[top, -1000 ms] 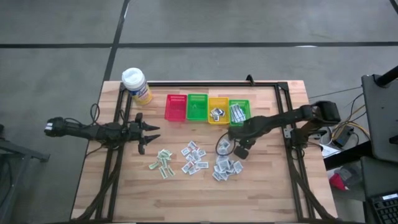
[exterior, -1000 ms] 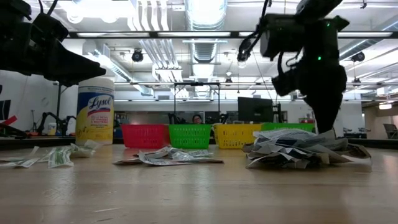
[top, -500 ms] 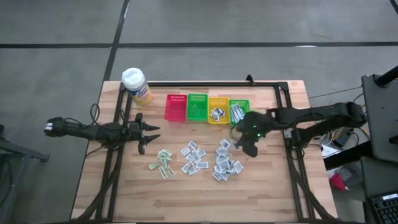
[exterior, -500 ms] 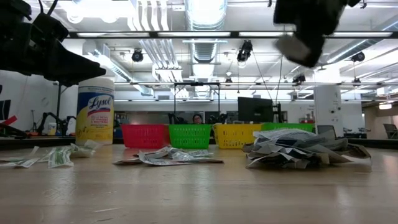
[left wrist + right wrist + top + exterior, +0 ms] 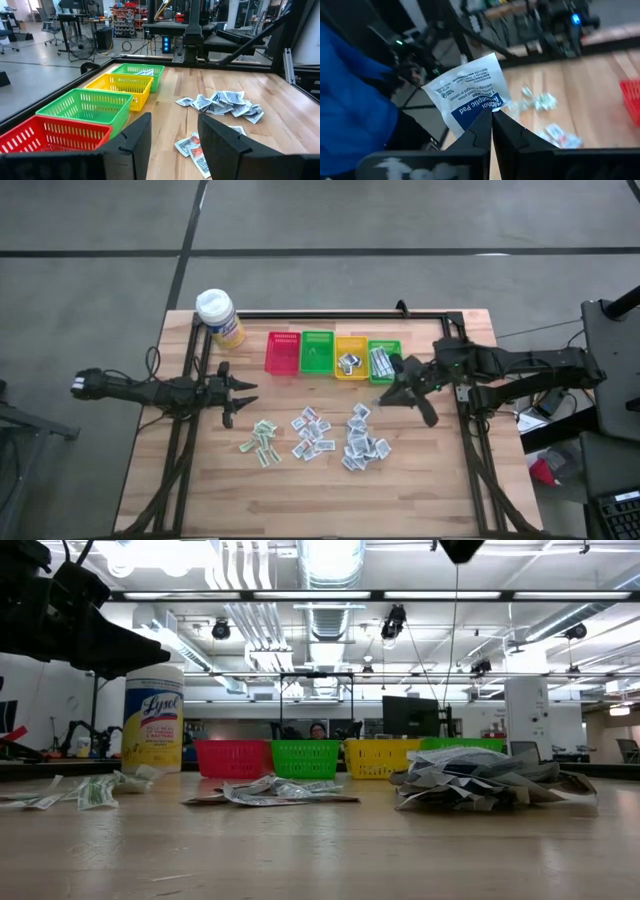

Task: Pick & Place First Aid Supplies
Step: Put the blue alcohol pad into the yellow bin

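My right gripper (image 5: 491,116) is pinching one corner of a white packet (image 5: 468,93) with a blue band of print; the fingers are meeting on its lower edge and the packet is standing up and away from them. Its long axis is running diagonally across the right wrist view, so the print is reading on a slant. In the high view that gripper (image 5: 392,392) is hanging above the table (image 5: 430,480) just in front of the right-hand green basket (image 5: 384,361), between the basket row and the nearest heap. The rest of the packets are lying flat on the wood in three loose heaps: one nearest my right arm (image 5: 363,444), a middle one (image 5: 311,432), and a greenish one (image 5: 260,440) toward the left arm. A few more are sitting in the yellow basket (image 5: 350,358) and in the green basket beside it. My left gripper (image 5: 240,398) is waiting above the table's left part, its fingers (image 5: 131,145) apart and holding nothing, pointing toward the baskets.
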